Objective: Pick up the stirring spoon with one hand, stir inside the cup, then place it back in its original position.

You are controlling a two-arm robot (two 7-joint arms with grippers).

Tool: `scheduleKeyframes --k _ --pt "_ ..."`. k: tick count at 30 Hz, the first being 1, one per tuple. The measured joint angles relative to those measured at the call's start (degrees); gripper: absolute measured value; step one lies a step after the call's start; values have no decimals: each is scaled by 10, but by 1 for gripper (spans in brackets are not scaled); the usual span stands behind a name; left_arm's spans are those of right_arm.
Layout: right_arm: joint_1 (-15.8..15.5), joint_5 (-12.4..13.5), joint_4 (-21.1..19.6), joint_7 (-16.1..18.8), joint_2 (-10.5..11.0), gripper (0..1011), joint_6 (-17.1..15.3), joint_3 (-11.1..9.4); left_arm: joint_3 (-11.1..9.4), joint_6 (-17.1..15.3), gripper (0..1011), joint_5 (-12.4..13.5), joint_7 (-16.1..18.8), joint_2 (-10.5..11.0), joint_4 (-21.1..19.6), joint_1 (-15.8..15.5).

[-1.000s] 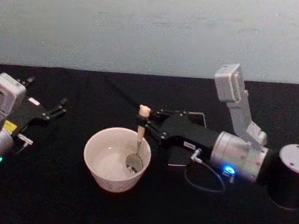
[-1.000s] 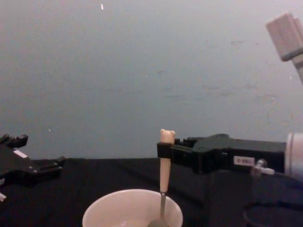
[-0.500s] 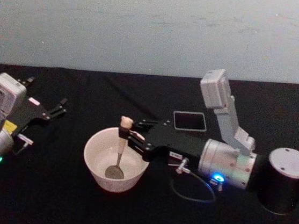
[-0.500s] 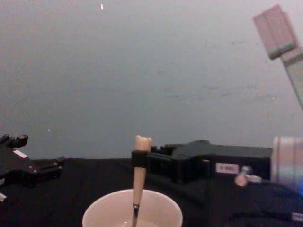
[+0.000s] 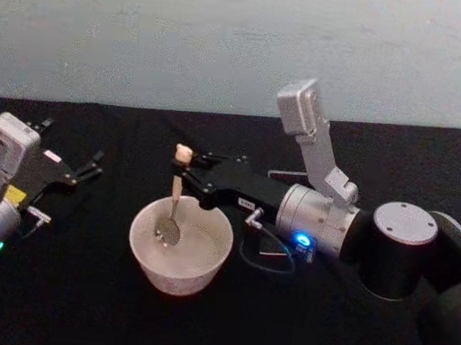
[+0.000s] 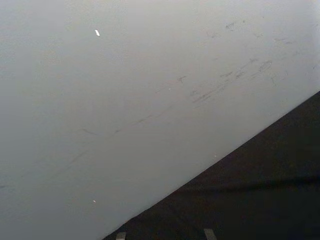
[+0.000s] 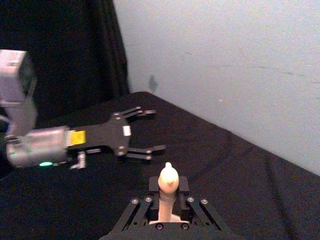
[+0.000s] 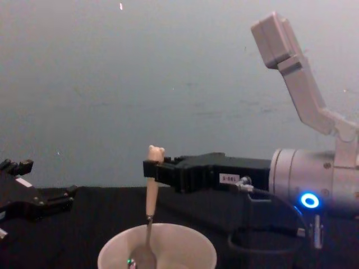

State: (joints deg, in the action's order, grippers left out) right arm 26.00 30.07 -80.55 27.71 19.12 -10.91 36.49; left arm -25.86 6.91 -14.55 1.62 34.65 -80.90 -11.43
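The cream-white cup (image 5: 194,270) stands on the black table in front of me. The stirring spoon (image 5: 175,193) hangs upright in it, its metal bowl (image 5: 166,231) inside the cup's left part. My right gripper (image 5: 183,168) reaches in from the right, shut on the spoon's beige handle just under the bear head. In the chest view the spoon (image 8: 150,188) dips into the cup (image 8: 185,249), held by the right gripper (image 8: 150,170). The right wrist view shows the bear head (image 7: 167,177) between the fingers. The dark grey holder is hidden behind my right arm. My left gripper (image 5: 89,166) rests open at the left.
My right arm's silver forearm (image 5: 317,220) and black base (image 5: 396,250) lie across the table to the right of the cup. A cable (image 5: 267,256) loops under the arm. A pale wall stands behind the table's far edge.
My right gripper has swept the spoon leftward across the cup, from its right side to its left. The left arm has not moved.
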Motion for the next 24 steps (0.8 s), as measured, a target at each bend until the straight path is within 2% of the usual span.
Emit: scheduleKeyframes --k 4,8,16,20,24 --pt "8 -7 16 -11 -9 218 2 -10 0 0 1001 0 0 0 0 0" --pt "7 -10 19 -13 -6 218 1 -19 0 0 1001 0 0 0 0 0" --pt "-16 -8 -16 3 31 218 -8 -34 0 0 1001 0 0 0 0 0" --pt "-37 3 -47 20 58 218 -15 -38 0 0 1001 0 0 0 0 0" --pt "-49 15 -67 33 75 218 -21 -39 0 0 1001 0 0 0 0 0"
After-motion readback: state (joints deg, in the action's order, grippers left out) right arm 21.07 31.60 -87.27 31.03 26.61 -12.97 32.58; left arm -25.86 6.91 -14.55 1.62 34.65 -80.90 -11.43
